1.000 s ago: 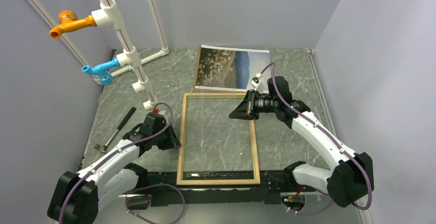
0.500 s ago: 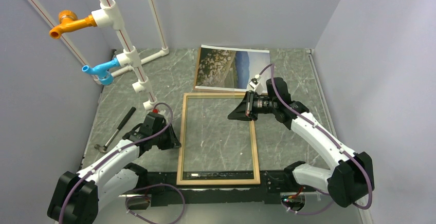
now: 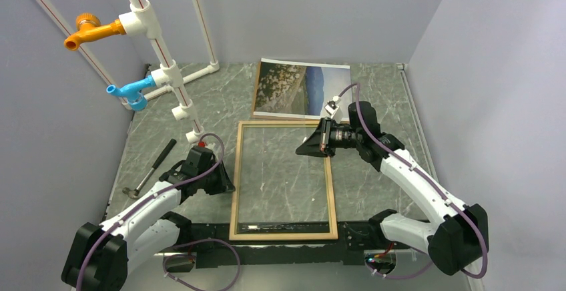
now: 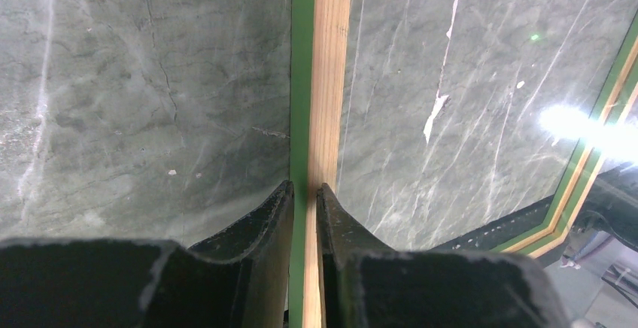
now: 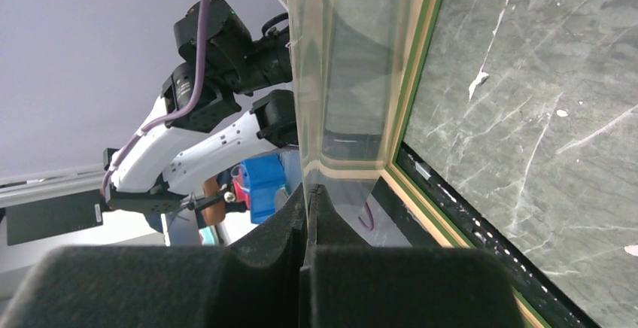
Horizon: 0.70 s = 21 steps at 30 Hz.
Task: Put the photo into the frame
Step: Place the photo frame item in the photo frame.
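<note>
Pale-wood, green-edged rectangular picture frame (image 3: 284, 235) flat on grey marble table (image 3: 220, 97), centre; left jaws clamp its left rail; right jaws closed, pinching clear pane (image 5: 342, 65) raised off frame's far right corner; meadow-landscape paper photo (image 3: 302, 89) face-up just beyond frame.

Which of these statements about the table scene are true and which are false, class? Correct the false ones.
1. The photo lies inside the frame. False: it lies on the table beyond the frame's far rail.
2. The left gripper grips the frame's left rail. True.
3. The right gripper is wide open. False: it is shut on the clear pane.
4. A hammer lies left of the frame. True.
5. The orange tap sits below the blue tap. False: it sits above.
</note>
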Tool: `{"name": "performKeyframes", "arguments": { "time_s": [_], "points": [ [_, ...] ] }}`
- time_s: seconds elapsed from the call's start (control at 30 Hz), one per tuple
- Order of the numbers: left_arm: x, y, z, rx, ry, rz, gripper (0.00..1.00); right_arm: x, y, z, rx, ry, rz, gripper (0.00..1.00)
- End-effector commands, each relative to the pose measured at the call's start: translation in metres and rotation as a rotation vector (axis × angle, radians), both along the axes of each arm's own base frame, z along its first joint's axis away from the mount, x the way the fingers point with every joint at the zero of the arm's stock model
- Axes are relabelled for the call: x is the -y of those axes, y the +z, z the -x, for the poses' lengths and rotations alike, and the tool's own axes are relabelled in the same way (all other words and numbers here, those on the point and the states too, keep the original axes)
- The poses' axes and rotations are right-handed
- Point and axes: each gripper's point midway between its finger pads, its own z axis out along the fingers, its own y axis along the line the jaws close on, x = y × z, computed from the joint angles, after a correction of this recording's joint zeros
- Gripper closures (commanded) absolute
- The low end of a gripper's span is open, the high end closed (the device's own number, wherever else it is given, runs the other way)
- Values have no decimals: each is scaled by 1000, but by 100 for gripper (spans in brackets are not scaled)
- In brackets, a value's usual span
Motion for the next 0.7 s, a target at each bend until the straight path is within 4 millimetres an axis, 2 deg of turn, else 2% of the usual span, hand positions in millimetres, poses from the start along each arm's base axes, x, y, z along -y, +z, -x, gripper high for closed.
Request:
{"name": "performKeyframes", "arguments": {
  "time_s": [0.0, 0.37, 0.67],
  "points": [
    [-15, -14, 1, -10, 13, -85, 78, -1, 8, 3, 35, 7, -29, 100],
    [-15, -15, 1, -10, 9, -85, 78, 2, -13, 8, -6, 8, 0, 100],
    [-14, -14, 1, -7, 8, -82, 78, -3, -15, 2, -5, 21, -3, 100]
  ]
}}
